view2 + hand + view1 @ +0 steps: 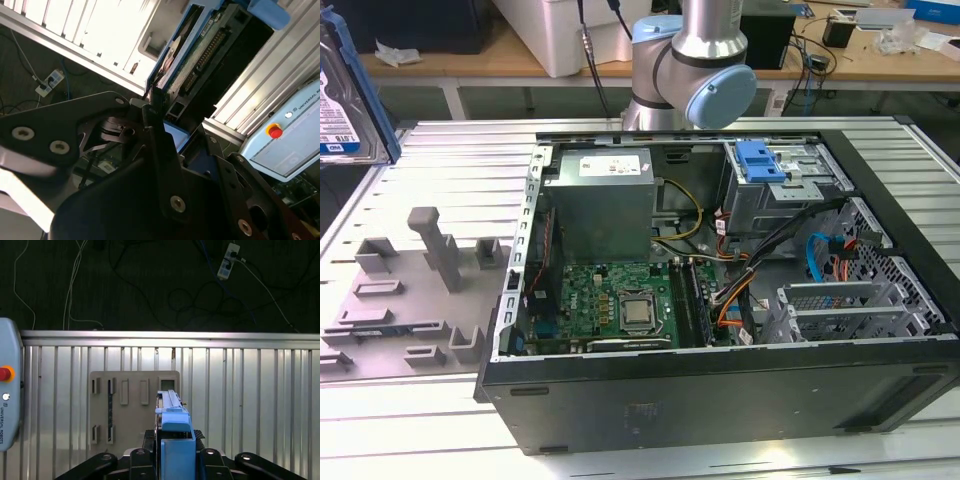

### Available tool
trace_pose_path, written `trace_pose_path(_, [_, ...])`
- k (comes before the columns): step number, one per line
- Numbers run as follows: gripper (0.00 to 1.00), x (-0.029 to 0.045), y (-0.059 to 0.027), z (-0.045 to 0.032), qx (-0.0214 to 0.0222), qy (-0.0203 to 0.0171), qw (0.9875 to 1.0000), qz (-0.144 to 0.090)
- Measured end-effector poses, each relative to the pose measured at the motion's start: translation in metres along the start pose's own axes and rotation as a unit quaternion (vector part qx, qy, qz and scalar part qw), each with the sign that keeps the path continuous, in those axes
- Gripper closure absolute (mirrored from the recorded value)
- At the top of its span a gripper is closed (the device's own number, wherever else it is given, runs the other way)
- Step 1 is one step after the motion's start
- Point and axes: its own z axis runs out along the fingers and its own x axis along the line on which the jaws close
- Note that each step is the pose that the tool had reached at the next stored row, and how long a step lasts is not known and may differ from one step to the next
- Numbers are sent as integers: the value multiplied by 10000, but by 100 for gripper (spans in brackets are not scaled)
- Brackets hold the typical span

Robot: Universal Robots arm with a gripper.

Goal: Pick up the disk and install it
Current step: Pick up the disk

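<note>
Blue plastic frames the disk (170, 402), which sits edge-on between the gripper's (175, 436) black fingers (149, 436). They are closed against its two flat sides and clamp it. In the first wrist view the disk is seen against the slatted aluminium table (250, 390) and a grey holder plate (132, 380), with a red button (4, 374) on a pale pendant at the frame's edge. In the exterior view the disk shows at the exterior view's far left, its blue-and-white label toward the camera, well apart from the open computer case (720, 400). Inside the case lie a green motherboard (610, 300), a grey power-supply box (605, 205) and a blue latch piece (760, 160).
</note>
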Motion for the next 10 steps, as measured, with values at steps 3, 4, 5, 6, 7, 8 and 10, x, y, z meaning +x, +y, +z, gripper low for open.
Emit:
trace_pose_path(3, [63,0,0,-1,0,0,10000,0])
trace_pose_path(4, [63,0,0,-1,0,0,10000,0])
trace_pose_path(5, [63,0,0,-1,0,0,10000,0])
trace_pose_path(6, [63,0,0,-1,0,0,10000,0])
trace_pose_path(7, [63,0,0,-1,0,0,10000,0])
trace_pose_path(8, [63,0,-4,-2,-1,1,10000,0])
trace_pose_path(10, [63,0,-38,-3,-1,1,10000,0])
